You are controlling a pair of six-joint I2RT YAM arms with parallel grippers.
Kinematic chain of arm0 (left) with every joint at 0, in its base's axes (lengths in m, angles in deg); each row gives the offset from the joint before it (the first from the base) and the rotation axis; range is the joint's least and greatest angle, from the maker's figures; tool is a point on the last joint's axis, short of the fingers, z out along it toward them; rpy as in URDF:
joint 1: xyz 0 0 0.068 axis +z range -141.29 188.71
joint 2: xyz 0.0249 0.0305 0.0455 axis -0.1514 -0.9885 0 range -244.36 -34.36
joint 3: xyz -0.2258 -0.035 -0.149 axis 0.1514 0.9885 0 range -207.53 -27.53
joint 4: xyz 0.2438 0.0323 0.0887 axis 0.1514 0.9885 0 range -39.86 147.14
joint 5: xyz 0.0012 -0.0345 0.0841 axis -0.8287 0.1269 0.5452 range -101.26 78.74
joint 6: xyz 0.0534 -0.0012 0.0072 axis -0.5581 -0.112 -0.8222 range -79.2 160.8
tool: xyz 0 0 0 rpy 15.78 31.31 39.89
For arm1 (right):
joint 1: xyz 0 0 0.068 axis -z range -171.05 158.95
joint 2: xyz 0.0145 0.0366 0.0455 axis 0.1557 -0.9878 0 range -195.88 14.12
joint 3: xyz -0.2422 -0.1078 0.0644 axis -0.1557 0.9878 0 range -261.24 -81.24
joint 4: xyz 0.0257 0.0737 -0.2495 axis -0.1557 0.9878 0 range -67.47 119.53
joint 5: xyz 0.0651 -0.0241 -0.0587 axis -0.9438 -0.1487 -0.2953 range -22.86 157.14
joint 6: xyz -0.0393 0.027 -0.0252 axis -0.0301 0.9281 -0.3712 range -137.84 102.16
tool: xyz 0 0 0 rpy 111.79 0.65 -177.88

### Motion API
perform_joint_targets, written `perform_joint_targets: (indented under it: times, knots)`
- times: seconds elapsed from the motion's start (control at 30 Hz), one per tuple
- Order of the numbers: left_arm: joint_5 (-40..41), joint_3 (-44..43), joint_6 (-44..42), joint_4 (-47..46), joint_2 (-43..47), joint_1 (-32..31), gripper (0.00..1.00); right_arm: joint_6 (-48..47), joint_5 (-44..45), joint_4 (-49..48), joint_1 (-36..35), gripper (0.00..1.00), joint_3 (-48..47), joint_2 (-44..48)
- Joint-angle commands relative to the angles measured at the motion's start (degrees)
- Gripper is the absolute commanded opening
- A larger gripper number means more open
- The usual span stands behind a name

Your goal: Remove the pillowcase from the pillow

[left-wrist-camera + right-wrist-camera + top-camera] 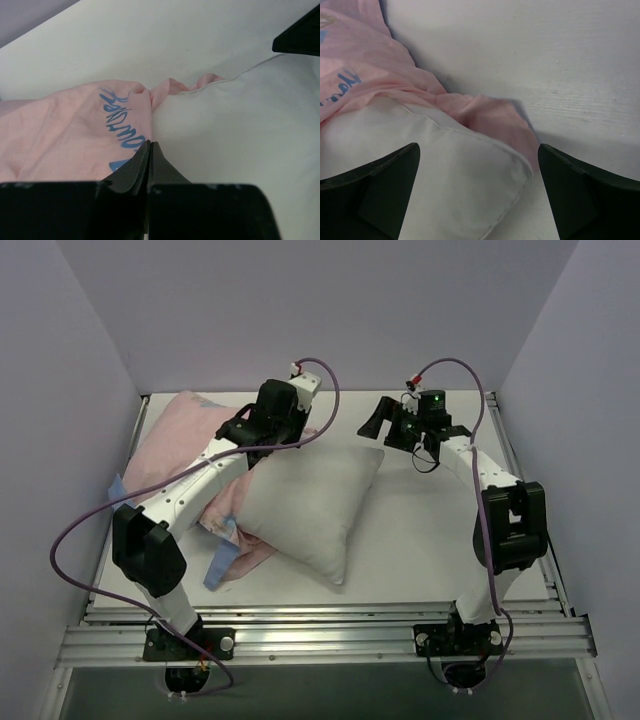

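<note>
The plump white rectangular pillow (310,505) lies near the middle of the white table (420,530). The limp pink-and-blue fabric pillowcase (175,435) is heaped toward the table's far left corner, a fold trailing round the pillow's far corner. The left gripper (150,147) is pressed closed against pink cloth; a pinch cannot be told. The right gripper (477,150) gapes wide over that corner.

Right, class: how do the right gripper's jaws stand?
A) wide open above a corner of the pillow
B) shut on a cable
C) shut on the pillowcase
A: the right wrist view shows the right gripper with fingers far apart, the pillow showing its white corner in the gap.
</note>
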Motion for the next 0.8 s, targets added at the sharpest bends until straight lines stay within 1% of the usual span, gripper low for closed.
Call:
perform_joint_targets:
  times: [0.0,0.1,0.17,0.33,0.43,0.6,0.67,0.7,0.73,0.77]
  knots:
    - [-2.32,0.69,1.83,0.38,3.22,-0.54,0.02,-4.59,-5.72,-3.94,-1.50,1.00,-6.21,-0.93]
    - [-1.70,1.13,1.74,0.73,3.40,-0.54,0.02,-9.16,-10.37,-1.84,-3.18,1.00,-8.85,-3.65]
    - [-0.56,1.22,1.48,0.91,3.05,-0.54,0.02,-11.97,-12.40,1.50,-5.63,0.99,-10.70,-5.58]
    - [2.51,-0.62,0.87,0.91,0.94,-0.37,0.02,-15.06,-18.55,2.74,-11.78,0.99,-7.90,-5.95]
    - [2.70,-2.37,0.86,1.26,-0.81,-0.19,0.02,-16.38,-21.62,3.34,-13.55,0.99,-7.10,-6.47]
    - [3.39,-4.14,1.65,1.26,-3.11,0.16,0.02,-20.50,-23.03,7.13,-15.57,0.98,-6.93,-8.14]
    - [4.10,-4.58,2.44,0.91,-4.16,0.95,0.02,-22.26,-23.13,9.58,-16.10,0.91,-7.01,-8.49]
    - [4.71,-4.67,2.71,0.65,-4.42,1.30,0.02,-23.14,-22.78,10.55,-16.36,0.86,-7.19,-8.67]
    - [5.06,-4.67,3.58,0.38,-4.95,1.65,0.02,-24.11,-22.52,12.12,-16.45,0.64,-7.19,-8.85]
    - [5.42,-4.93,4.02,-0.05,-5.13,2.09,0.02,-24.20,-22.60,12.57,-16.45,0.52,-7.02,-8.85]
